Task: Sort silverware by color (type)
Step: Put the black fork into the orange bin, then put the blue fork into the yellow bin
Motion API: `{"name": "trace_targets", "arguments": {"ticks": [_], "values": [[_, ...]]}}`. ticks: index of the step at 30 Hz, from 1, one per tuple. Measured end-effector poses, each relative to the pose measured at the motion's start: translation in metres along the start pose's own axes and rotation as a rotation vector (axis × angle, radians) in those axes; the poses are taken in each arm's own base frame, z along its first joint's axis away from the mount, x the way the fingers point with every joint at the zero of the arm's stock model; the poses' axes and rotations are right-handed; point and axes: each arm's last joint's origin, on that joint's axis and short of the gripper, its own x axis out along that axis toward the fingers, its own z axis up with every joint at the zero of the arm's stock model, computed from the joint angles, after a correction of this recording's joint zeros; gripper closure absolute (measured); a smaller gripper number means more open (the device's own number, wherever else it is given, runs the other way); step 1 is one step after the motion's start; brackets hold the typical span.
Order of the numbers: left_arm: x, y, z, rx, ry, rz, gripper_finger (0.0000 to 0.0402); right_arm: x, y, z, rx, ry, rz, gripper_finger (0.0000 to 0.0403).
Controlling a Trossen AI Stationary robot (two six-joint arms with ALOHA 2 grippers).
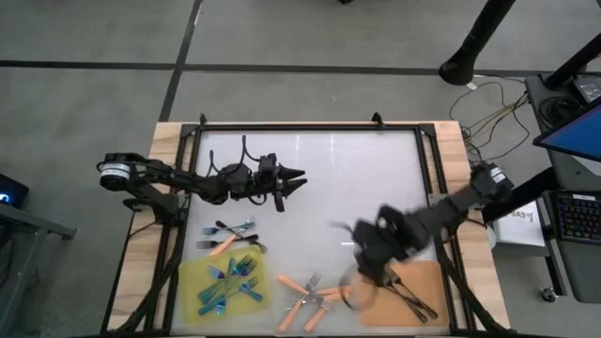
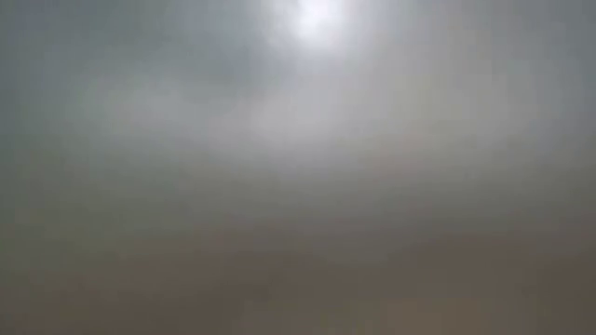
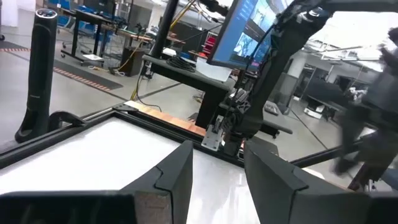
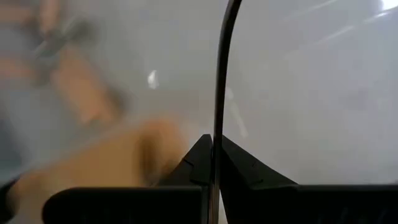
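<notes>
Sort partly done: blue-teal forks (image 1: 228,284) on yellow mat (image 1: 192,282), dark forks (image 1: 410,299) on tan mat (image 1: 434,282), orange-handled forks (image 1: 308,299) between; mixed cluster (image 1: 230,237) unsorted; left gripper (image 1: 293,176) parted, empty; right gripper (image 4: 212,163) clamping a dark fork (image 4: 222,68).

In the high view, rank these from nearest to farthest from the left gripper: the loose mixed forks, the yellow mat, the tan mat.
From the left gripper:
1. Loose mixed forks, just below it.
2. Yellow mat, at the lower left.
3. Tan mat, at the lower right under the right arm.
</notes>
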Motion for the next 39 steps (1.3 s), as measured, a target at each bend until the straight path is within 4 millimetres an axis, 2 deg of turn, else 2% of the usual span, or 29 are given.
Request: {"name": "trace_targets", "arguments": {"ticks": [4, 7, 10, 13, 15, 20, 24, 33, 39], "values": [[0.0, 0.0, 0.0, 0.0, 0.0, 0.0, 0.0278, -0.008, 0.037, -0.045, -0.024, 0.051, 0.093, 0.0394], [0.0, 0.0, 0.0, -0.011, 0.0, 0.001, 0.0278, -0.009, 0.056, -0.078, -0.071, 0.071, 0.106, 0.0394], [0.0, 0.0, 0.0, -0.046, 0.0, 0.0, 0.0278, 0.0, 0.062, -0.104, -0.088, 0.09, 0.083, 0.0394], [0.0, 0.0, 0.0, -0.064, 0.003, -0.012, 0.0278, 0.016, 0.061, -0.118, -0.09, 0.125, 0.037, 0.0394], [0.0, -0.001, 0.0, -0.079, 0.009, -0.028, 0.0278, 0.03, 0.06, -0.124, -0.084, 0.18, 0.037, 0.0394], [-0.001, -0.005, -0.001, -0.12, 0.029, -0.077, 0.0278, 0.067, 0.066, -0.137, -0.102, 0.309, 0.176, 0.0394], [-0.001, -0.008, -0.003, -0.141, 0.064, -0.113, 0.0278, 0.081, 0.061, -0.141, -0.029, 0.326, 0.146, 0.0392], [-0.009, -0.005, -0.017, -0.183, 0.281, -0.037, 0.0278, 0.076, 0.059, -0.138, -0.001, 0.338, 0.166, 0.0342], [-0.028, -0.007, -0.012, -0.205, 0.465, -0.025, 0.0278, 0.055, 0.064, -0.131, -0.045, 0.312, 0.229, 0.0305]]}}
